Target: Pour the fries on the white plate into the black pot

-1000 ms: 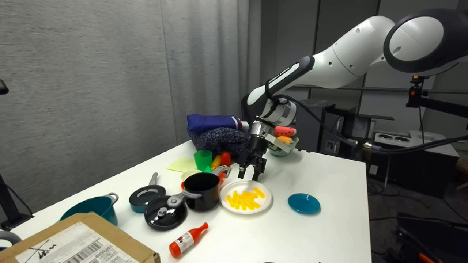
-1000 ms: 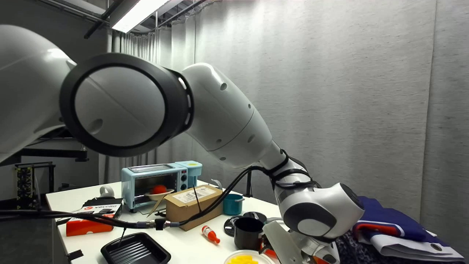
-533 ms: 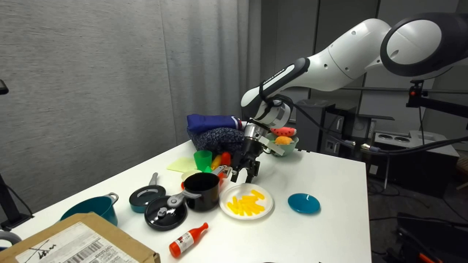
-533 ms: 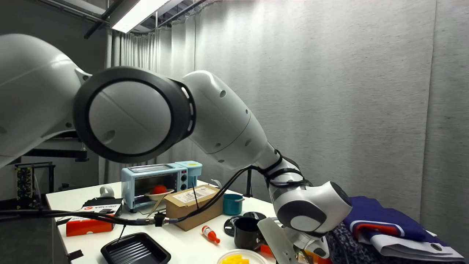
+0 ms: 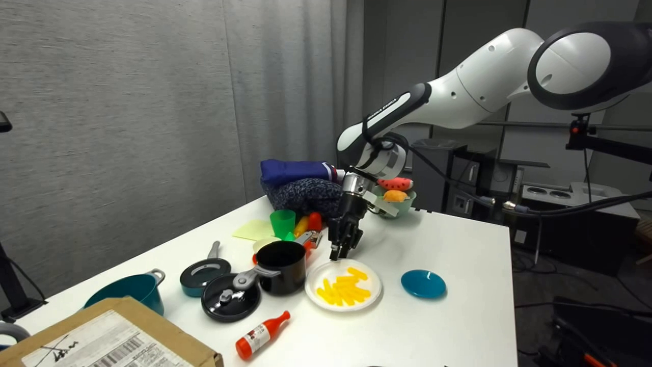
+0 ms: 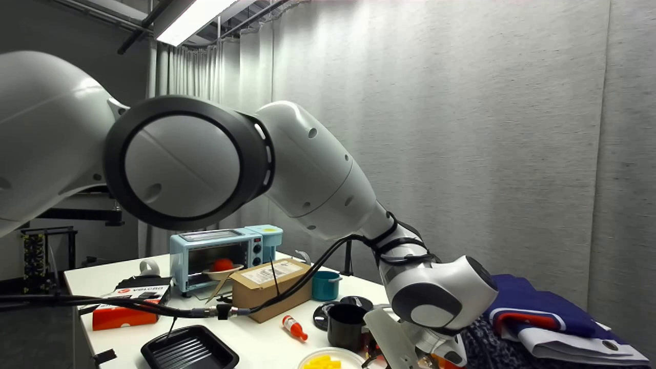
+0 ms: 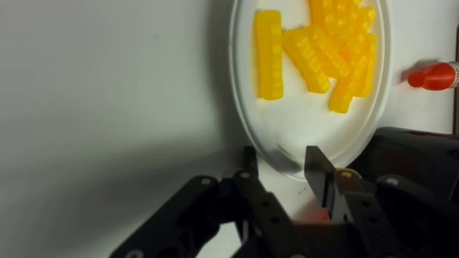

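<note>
A loose heap of yellow fries [image 5: 344, 291] lies on the white plate [image 5: 326, 270], which rests flat on the table. Close beside the plate stands the black pot [image 5: 281, 278], upright; its dark side [image 7: 405, 157] shows at the right in the wrist view. My gripper [image 7: 281, 152] is at the plate's edge, jaws partly apart. One finger [image 7: 250, 159] is outside the rim and the opposite finger [image 7: 315, 157] overlaps the plate's inside, with a gap between them. Whether either finger touches the rim I cannot tell. An exterior view has the gripper [image 5: 338, 255] at the plate's far edge.
A teal dish [image 5: 424, 284] lies right of the plate. In front are a red bottle [image 5: 262, 335] and a black lid [image 5: 232, 305]. Behind the pot sit a green cup [image 5: 282, 223] and toy vegetables. A cardboard box [image 6: 271, 292] and black grill pan [image 6: 189, 348] stand farther off.
My gripper has come down to the plate's edge and its jaws have narrowed a good deal. The plate with its fries has slid a little, away from the gripper's side.
</note>
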You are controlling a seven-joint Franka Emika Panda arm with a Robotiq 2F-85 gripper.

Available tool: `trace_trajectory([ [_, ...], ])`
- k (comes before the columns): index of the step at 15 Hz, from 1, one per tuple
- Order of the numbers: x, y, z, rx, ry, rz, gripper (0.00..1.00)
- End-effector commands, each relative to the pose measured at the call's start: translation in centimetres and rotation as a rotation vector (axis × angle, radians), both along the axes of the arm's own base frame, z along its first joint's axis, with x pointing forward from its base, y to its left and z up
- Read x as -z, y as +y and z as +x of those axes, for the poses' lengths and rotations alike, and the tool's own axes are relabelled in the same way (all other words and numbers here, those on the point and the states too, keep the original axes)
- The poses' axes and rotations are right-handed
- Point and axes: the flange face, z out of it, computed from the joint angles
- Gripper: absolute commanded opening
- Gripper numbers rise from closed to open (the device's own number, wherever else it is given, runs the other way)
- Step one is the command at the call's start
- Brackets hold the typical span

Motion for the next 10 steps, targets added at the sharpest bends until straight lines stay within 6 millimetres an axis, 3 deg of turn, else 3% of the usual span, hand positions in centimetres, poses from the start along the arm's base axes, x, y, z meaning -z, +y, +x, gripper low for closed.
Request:
trace_trajectory([
  [1,0.1,-1.7,0.1,0.001,0.03,-0.006,0.09],
  [2,0.1,-2.0,0.0,0.0,0.034,-0.006,0.01],
  [7,0.0,-2.8,-0.5,-0.013,0.064,0.009,0.01],
  [8,-0.1,-3.0,-0.5,-0.013,0.069,0.008,0.34],
  [10,-0.2,-3.4,-0.7,-0.02,0.072,0.005,0.35],
])
